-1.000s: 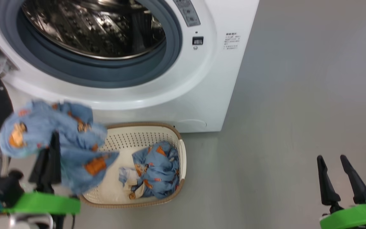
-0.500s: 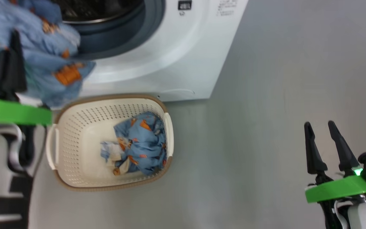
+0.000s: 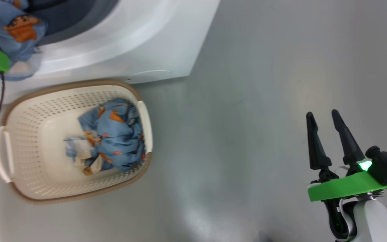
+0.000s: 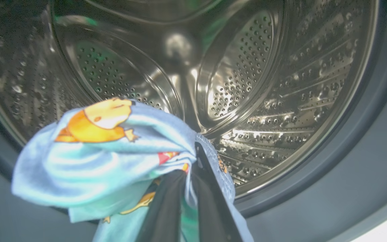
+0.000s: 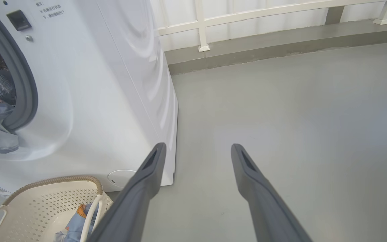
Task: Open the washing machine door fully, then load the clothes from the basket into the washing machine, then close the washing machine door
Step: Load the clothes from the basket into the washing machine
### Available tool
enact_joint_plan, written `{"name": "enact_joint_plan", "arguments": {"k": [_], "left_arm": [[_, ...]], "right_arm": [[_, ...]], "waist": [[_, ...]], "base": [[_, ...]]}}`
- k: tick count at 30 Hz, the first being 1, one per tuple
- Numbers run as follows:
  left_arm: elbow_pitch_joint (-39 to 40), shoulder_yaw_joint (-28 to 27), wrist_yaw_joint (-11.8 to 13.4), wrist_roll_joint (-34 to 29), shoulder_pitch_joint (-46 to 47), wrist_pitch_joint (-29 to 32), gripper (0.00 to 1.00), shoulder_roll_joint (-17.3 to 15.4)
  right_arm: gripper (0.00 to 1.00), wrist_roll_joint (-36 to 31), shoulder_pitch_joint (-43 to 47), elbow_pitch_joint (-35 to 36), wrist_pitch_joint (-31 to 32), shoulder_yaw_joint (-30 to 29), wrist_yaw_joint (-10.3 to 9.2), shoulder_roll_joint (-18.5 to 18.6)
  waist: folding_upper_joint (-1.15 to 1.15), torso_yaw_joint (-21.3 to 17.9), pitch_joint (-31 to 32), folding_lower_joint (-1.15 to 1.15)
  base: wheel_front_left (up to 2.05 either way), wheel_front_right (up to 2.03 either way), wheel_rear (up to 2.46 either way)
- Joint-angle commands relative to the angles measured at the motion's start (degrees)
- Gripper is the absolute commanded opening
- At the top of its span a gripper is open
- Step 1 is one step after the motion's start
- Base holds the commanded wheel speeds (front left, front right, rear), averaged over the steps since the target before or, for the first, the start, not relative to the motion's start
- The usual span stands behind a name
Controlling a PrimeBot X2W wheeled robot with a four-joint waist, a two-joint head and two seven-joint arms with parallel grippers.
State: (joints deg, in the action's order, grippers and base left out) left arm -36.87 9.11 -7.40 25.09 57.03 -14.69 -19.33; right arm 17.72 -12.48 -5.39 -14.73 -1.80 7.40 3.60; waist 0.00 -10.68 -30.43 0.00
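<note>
My left gripper (image 4: pixel 190 161) is shut on a light blue bear-print garment (image 4: pixel 106 151) of the clothes. It holds the garment at the mouth of the washing machine (image 3: pixel 129 40), just in front of the steel drum (image 4: pixel 247 84). In the head view the same garment (image 3: pixel 15 30) hangs over the grey gasket (image 3: pixel 72 16). More of the clothes (image 3: pixel 113 134) lie bunched in the cream basket (image 3: pixel 39 114) on the floor before the machine. My right gripper (image 3: pixel 321 113) stands open and empty, well to the right over bare floor. The washing machine door is out of view.
Grey floor (image 3: pixel 247 117) stretches to the right of the machine and the basket. A white railing (image 5: pixel 247 13) on a low kerb runs along the far side. The basket (image 5: pixel 45 201) sits close against the machine's front panel (image 5: pixel 113 84).
My left gripper has carried the garment from above the basket across to the drum's mouth. The head camera has swung down and right. The right gripper stays open.
</note>
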Motion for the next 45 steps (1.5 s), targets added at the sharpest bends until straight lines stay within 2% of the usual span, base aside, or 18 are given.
{"name": "enact_joint_plan", "arguments": {"k": [1, 7, 11, 16, 17, 18, 19, 26, 45], "left_arm": [[-0.8, -0.03, -0.09, 0.33, 2.78, -0.31, 0.0, -3.61], [-5.79, 2.03, -0.09, 0.0, 8.88, -0.31, 0.0, -5.89], [-2.67, 0.97, -0.09, -2.52, 12.22, -0.31, 0.0, -6.77], [2.43, -2.92, -0.09, -5.43, 12.59, -0.31, 0.0, -6.66], [2.73, -3.03, -0.09, -6.03, 12.32, -0.31, 0.12, -6.71], [2.71, -3.56, -0.09, -6.24, 11.94, -0.31, 0.48, -6.59], [2.17, -3.91, -0.09, -6.27, 11.4, -0.31, 1.0, -6.33], [-1.14, -3.84, -0.09, -5.58, 9.36, -0.31, 1.0, -5.72], [-1.27, -4.19, -0.09, -5.27, 5.03, -0.31, 1.0, -3.65]], "right_arm": [[1.0, -0.26, -0.28, 1.35, -0.27, 1.95, 0.09, -0.15], [1.0, -0.11, -0.5, 1.14, -0.27, 3.34, 0.09, -0.52], [1.0, -0.01, -0.61, 1.21, -0.27, 3.87, 0.09, -0.63], [1.0, 0.25, -0.89, 1.31, -0.27, 4.31, 0.09, -0.69], [1.0, 0.42, -0.9, 1.3, -0.27, 4.43, 0.09, -0.69], [1.0, 0.59, -0.88, 1.31, -0.27, 4.55, 0.09, -0.7], [1.0, 0.72, -0.83, 1.33, -0.27, 4.65, 0.09, -0.7], [1.0, 0.96, -0.62, 1.12, -0.27, 4.98, 0.09, -0.71], [1.0, 0.03, -0.75, 1.19, -0.27, 4.66, 0.09, -0.72]], "waist": [[0.0, -3.08, -2.45, 0.0], [0.0, -5.04, -3.01, 0.0], [0.0, -5.68, -3.32, 0.0], [0.0, -6.21, -3.56, 0.0], [0.0, -6.25, -3.55, 0.0], [0.0, -6.26, -3.53, 0.0], [0.0, -6.23, -3.48, 0.0], [0.0, -5.91, -2.94, 0.0], [0.0, -4.47, -1.56, 0.0]], "base": [[0.0, 0.0, 0.0], [0.0, 0.0, 0.0], [0.0, 0.0, 0.0], [0.0, 0.0, 0.0], [0.0, 0.0, 0.0], [0.0, 0.0, 0.0], [0.0, 0.0, 0.0], [0.0, 0.0, 0.0], [0.0, 0.0, 0.0]]}}
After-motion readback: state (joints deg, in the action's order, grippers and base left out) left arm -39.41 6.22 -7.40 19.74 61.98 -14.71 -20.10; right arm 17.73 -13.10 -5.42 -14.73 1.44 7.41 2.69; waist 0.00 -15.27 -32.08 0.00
